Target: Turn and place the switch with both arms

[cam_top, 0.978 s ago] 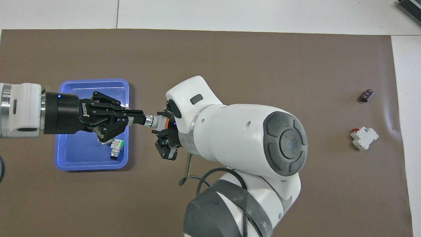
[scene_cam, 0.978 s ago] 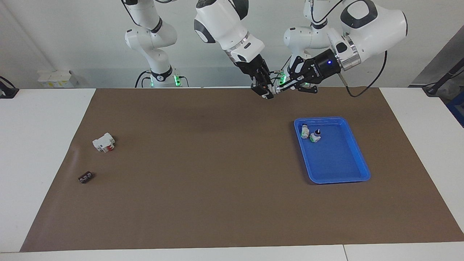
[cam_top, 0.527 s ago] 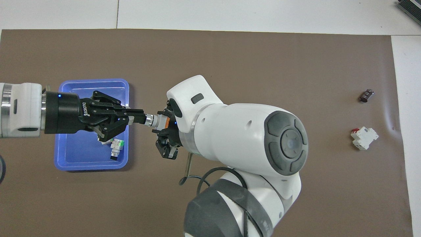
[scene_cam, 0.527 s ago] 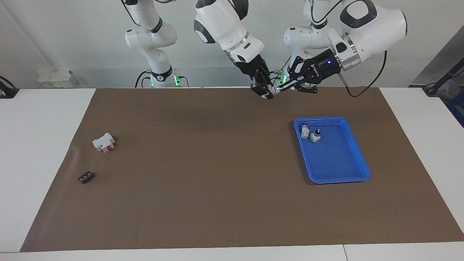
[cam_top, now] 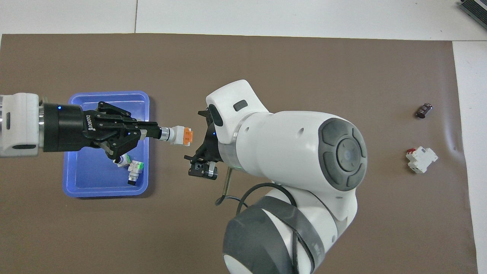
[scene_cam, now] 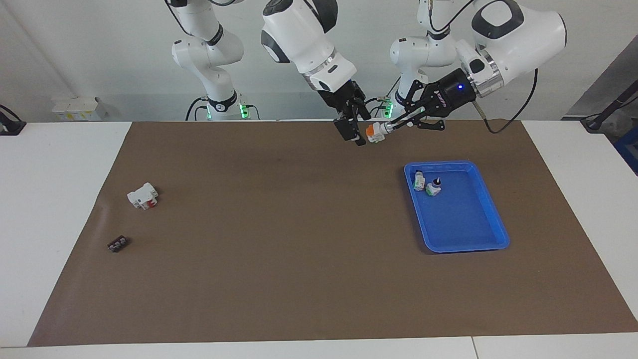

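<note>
brown worktop mat (scene_cam: 279,279): beside the blue tray (scene_cam: 491,234), the switch (scene_cam: 375,132) is clamped by the left gripper (scene_cam: 394,124); the right gripper (scene_cam: 355,130) is spread wide, apart.

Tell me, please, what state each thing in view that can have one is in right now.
Switch: airborne, held by the end away from the orange.
Left gripper: shut on the switch.
Right gripper: open, beside the switch.
Tray: holds two green-and-white switches.
</note>
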